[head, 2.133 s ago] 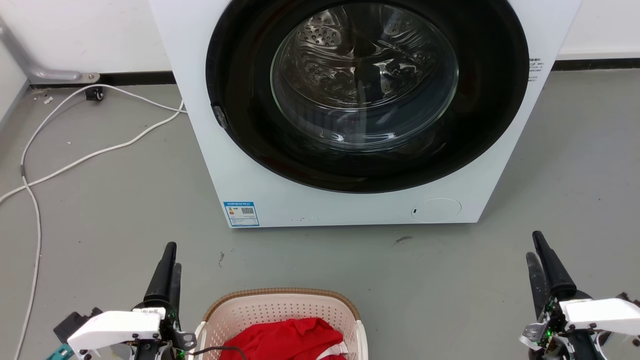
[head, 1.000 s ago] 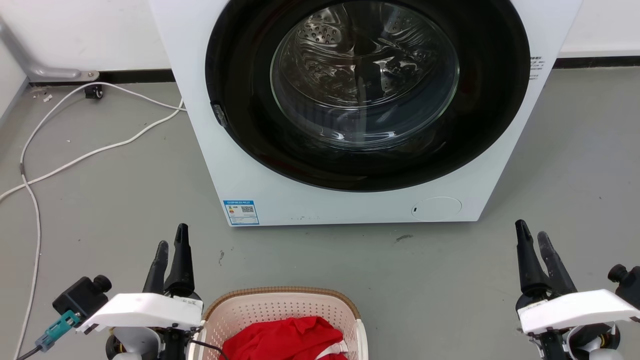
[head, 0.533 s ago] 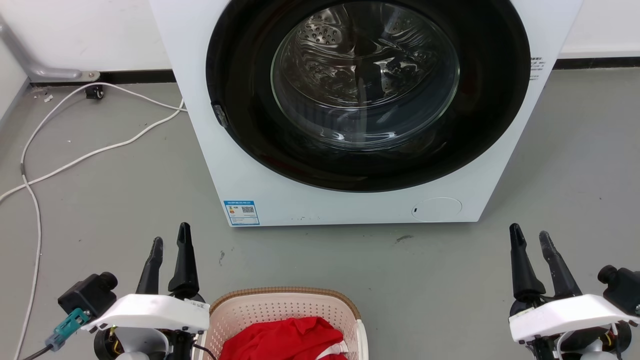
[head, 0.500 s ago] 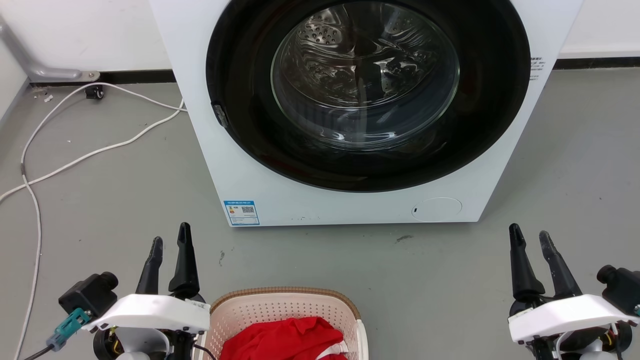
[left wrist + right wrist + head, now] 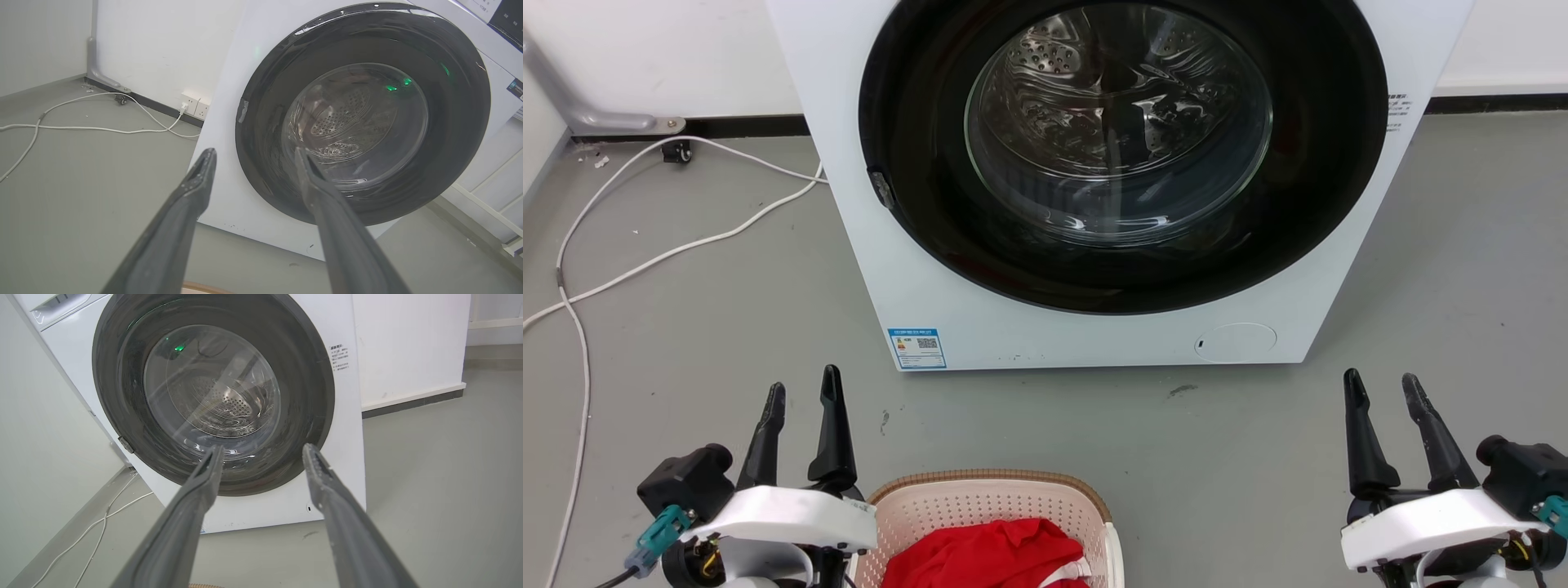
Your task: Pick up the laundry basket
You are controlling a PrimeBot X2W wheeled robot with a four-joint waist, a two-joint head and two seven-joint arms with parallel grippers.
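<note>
The laundry basket point(image 5: 980, 500), cream with perforated walls and a brown woven-look rim, sits on the floor at the bottom centre of the head view, cut off by the frame edge. A red cloth point(image 5: 988, 554) lies inside it. My left gripper point(image 5: 802, 387) is open just left of the basket, its fingers pointing toward the washing machine. Far to the basket's right, my right gripper point(image 5: 1380, 382) is open as well. Both hold nothing. In the wrist views the left gripper point(image 5: 253, 152) and right gripper point(image 5: 263, 448) show spread fingers. A sliver of basket rim point(image 5: 200, 287) peeks at the bottom.
A white front-loading washing machine point(image 5: 915, 269) with a closed dark round glass door point(image 5: 1119, 131) stands just beyond the basket. White cables point(image 5: 645, 261) trail over the grey floor at the left. A white wall with a dark skirting runs behind.
Both grippers stayed open and turned. The left arm shifted slightly right toward the basket and the right arm slightly left. The basket has not moved.
</note>
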